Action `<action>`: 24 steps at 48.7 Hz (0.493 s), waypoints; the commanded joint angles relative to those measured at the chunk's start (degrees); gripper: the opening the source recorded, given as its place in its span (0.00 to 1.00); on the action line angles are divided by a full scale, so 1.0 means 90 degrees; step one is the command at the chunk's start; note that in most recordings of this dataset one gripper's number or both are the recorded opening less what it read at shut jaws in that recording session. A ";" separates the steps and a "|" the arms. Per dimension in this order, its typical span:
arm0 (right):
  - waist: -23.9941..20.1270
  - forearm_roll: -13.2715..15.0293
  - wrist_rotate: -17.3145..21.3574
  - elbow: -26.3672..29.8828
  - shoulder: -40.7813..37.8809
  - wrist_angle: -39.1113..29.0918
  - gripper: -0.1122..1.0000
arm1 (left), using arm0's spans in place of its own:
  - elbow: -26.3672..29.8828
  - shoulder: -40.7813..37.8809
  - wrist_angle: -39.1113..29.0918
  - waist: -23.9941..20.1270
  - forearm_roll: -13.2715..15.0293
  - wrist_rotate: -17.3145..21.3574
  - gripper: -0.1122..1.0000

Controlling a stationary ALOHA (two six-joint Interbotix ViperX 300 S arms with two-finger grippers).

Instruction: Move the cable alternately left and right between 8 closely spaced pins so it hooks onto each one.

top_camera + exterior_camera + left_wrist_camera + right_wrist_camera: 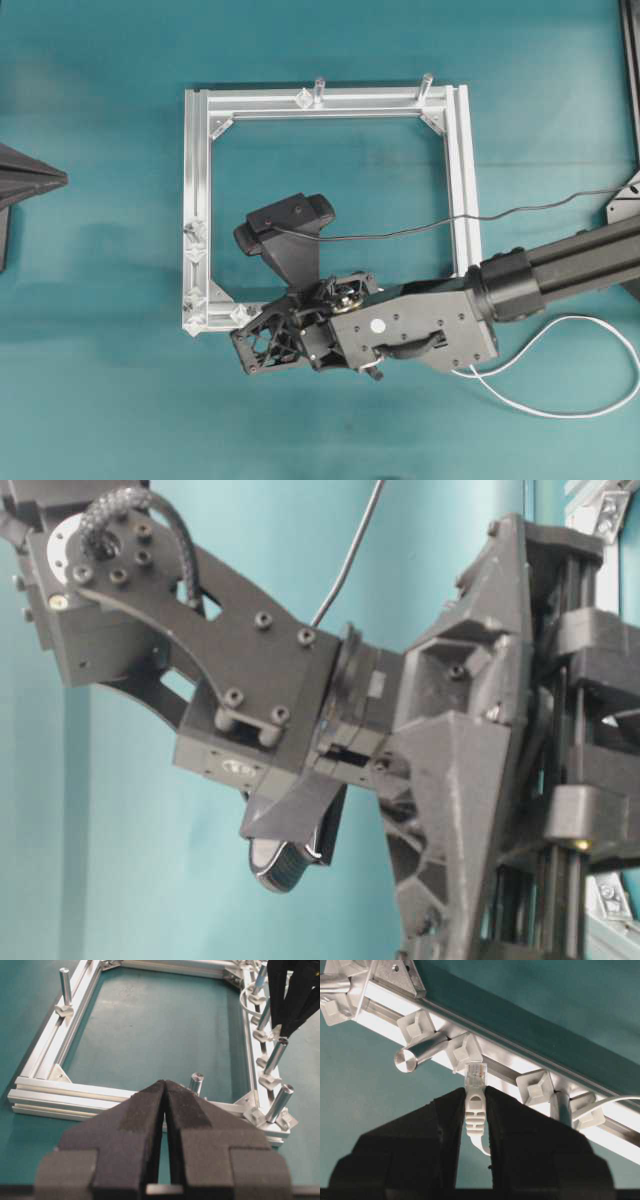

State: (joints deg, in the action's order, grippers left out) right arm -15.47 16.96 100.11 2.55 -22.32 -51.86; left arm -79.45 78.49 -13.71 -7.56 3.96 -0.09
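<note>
- Black padded fingers (447, 1135) of the right gripper (476, 1125) are clamped on the cable (475, 1120) just behind its clear plug, whose tip almost touches a white clip (465, 1050) on the aluminium frame (395, 975).
- Beside the right arm, the white cord lies looped on the teal table (100, 400).
- Left gripper (165, 1105) is pressed together, holding nothing, well to the left of the frame.
</note>
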 commanded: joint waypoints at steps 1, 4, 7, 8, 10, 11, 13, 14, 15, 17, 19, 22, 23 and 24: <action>0.0000 0.0029 -0.0010 0.0068 0.0137 0.0000 0.25 | 0.0068 -0.0049 0.0029 -0.0020 -0.0020 -0.0010 0.10; 0.0000 0.0020 -0.0010 0.0068 0.0137 0.0000 0.25 | 0.0068 -0.0049 0.0029 -0.0010 -0.0029 -0.0010 0.10; 0.0000 0.0020 -0.0010 0.0068 0.0137 0.0000 0.25 | 0.0068 -0.0049 0.0029 -0.0020 -0.0029 -0.0010 0.10; 0.0000 0.0020 -0.0010 0.0068 0.0137 0.0000 0.25 | 0.0068 -0.0049 0.0029 -0.0010 -0.0020 0.0000 0.10; 0.0000 0.0029 -0.0010 0.0068 0.0146 0.0000 0.25 | 0.0068 -0.0049 0.0029 -0.0020 -0.0029 -0.0010 0.10; 0.0000 0.0029 -0.0010 0.0068 0.0146 0.0000 0.25 | 0.0068 -0.0049 0.0029 -0.0020 -0.0029 -0.0010 0.10; 0.0000 0.0029 -0.0020 0.0068 0.0137 0.0000 0.25 | 0.0068 -0.0049 0.0029 -0.0010 -0.0020 -0.0010 0.10; 0.0010 0.0020 -0.0020 0.0068 0.0146 -0.0010 0.25 | 0.0068 -0.0049 0.0029 -0.0020 -0.0020 -0.0010 0.10; 0.0020 0.0029 -0.0029 0.0068 0.0146 -0.0010 0.25 | 0.0068 -0.0049 0.0039 -0.0020 -0.0020 -0.0010 0.10; 0.0039 0.0029 -0.0068 0.0068 0.0137 -0.0029 0.25 | 0.0068 -0.0049 0.0029 -0.0010 -0.0029 -0.0010 0.10; 0.0078 0.0020 -0.0156 0.0068 0.0146 -0.0059 0.25 | 0.0068 -0.0049 0.0029 -0.0020 -0.0020 -0.0010 0.10; 0.0137 0.0020 -0.0313 0.0068 0.0166 -0.0088 0.25 | 0.0068 -0.0049 0.0039 -0.0010 -0.0020 -0.0010 0.10; 0.0166 0.0029 -0.0381 0.0068 0.0166 -0.0098 0.25 | 0.0068 -0.0049 0.0029 -0.0020 -0.0020 -0.0010 0.10; 0.0205 0.0029 -0.0479 0.0068 0.0176 -0.0117 0.25 | 0.0068 -0.0049 0.0029 -0.0020 -0.0020 -0.0010 0.10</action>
State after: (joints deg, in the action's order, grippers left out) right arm -14.85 16.96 97.47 2.55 -22.32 -52.56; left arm -79.45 78.49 -13.71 -7.56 3.96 -0.09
